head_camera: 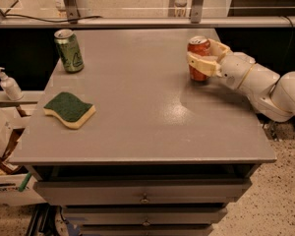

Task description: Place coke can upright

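Red-orange aluminium coke can (198,46) stands upright by the grey table's (137,132) far right edge.
Your cream two-finger gripper (201,55) is opening around its sides.

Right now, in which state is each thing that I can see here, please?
coke can: upright, far right of the table, inside the gripper.
gripper: opening around the coke can, reaching in from the right.
green can: upright, far left corner, untouched.
sponge: lying flat, green side up, near the left edge.
pump bottle: upright, left of the table.
top drawer: shut.
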Controlling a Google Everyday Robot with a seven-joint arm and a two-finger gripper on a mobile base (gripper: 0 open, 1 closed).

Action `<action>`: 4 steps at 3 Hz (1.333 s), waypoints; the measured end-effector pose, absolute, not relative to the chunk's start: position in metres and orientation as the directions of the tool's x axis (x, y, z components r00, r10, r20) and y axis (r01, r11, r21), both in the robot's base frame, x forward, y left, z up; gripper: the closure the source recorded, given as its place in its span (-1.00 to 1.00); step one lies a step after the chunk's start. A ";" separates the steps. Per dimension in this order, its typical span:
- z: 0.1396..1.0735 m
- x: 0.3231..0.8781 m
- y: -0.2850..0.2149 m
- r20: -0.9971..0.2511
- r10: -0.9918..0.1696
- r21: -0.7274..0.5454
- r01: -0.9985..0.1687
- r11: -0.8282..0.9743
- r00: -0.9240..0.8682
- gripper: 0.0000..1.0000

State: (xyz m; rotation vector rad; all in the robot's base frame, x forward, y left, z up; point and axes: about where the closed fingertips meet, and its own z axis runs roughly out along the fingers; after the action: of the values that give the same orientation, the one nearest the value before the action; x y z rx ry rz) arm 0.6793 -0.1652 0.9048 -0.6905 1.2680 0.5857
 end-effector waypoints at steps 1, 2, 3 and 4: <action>0.902 0.678 -0.167 -0.978 0.017 -0.141 -0.723 0.677 0.207 0.20; 0.901 0.676 -0.169 -0.978 0.014 -0.143 -0.714 0.685 0.208 -0.25; 0.901 0.673 -0.171 -0.977 0.010 -0.147 -0.706 0.693 0.213 -0.72; 0.901 0.670 -0.173 -0.977 0.006 -0.149 -0.698 0.700 0.215 -1.00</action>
State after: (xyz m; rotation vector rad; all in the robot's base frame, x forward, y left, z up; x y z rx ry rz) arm 0.6701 -0.1734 0.9010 -0.6628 1.2748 0.5410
